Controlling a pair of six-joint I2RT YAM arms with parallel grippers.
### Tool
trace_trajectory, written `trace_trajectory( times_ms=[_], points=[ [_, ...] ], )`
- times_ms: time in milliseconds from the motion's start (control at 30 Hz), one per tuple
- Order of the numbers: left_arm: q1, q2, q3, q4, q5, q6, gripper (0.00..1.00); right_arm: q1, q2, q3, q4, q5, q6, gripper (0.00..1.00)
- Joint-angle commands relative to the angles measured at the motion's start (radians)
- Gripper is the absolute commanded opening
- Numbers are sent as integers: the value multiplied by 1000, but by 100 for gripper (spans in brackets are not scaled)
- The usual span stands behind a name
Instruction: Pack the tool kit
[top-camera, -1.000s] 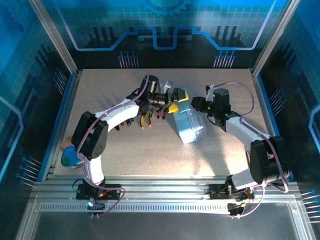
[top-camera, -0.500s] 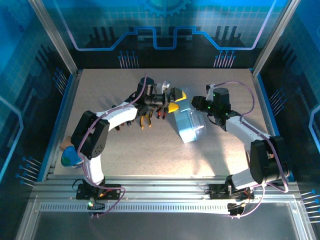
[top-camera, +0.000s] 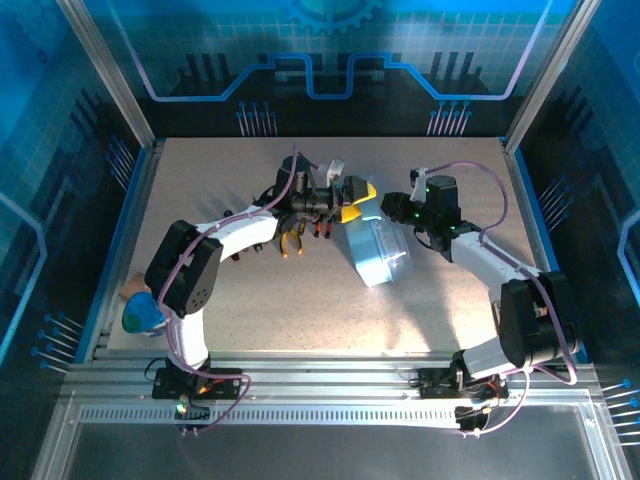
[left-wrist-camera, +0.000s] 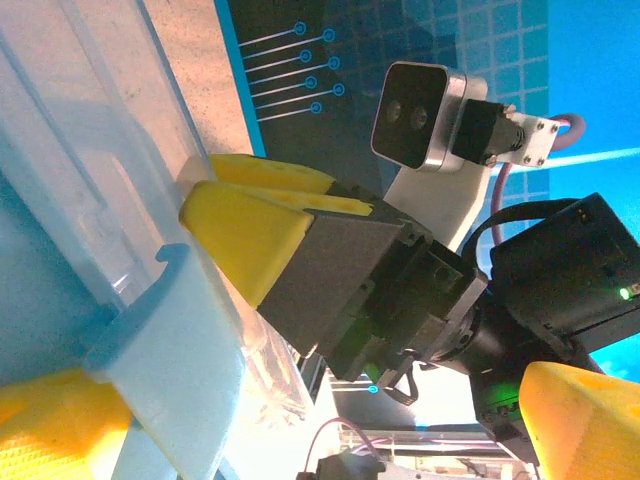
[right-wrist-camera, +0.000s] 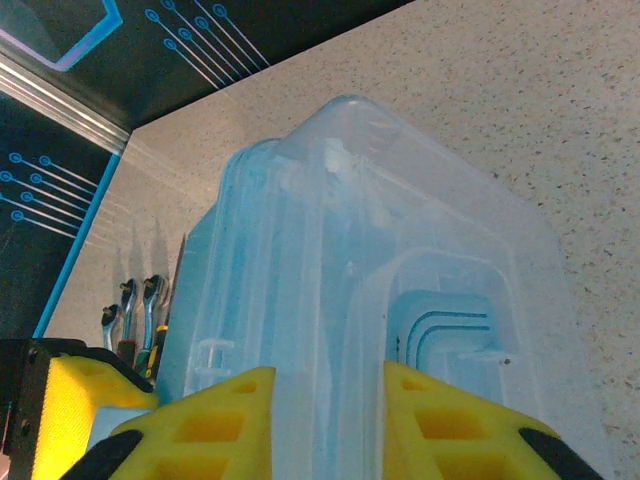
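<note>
Jaws of the right gripper (right-wrist-camera: 327, 390) are pinching the clear lid (right-wrist-camera: 400, 230) at the far end of the case (top-camera: 376, 256), which is sitting centre-right. Left gripper (top-camera: 358, 200) is hovering spread wide at the case's far-left corner, crowding its partner. Pliers (top-camera: 291, 240) are lying left, unpacked. My worry: fingers knocking together, jolting that thin lid loose.

I see my left gripper (top-camera: 354, 201) has stayed beside the translucent light-blue rectangular plastic case (top-camera: 376, 262).
</note>
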Motion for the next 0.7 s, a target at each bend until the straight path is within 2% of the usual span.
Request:
trace_trajectory(
  times_ms=[0,167,433,667],
  points=[
    [-7,-6,-6,-233,-100,188,99,29,16,-49,-196,-124,-31,27],
    [0,9,-32,-278,-111,244,99,28,1,-47,-196,-132,-45,27],
    [-1,89,-85,-112,-81,177,99,32,-80,-3,-256,-161,-75,28],
    [-23,145,-65,-48,-70,150,99,47,-83,15,-235,-221,-40,29]
  ],
)
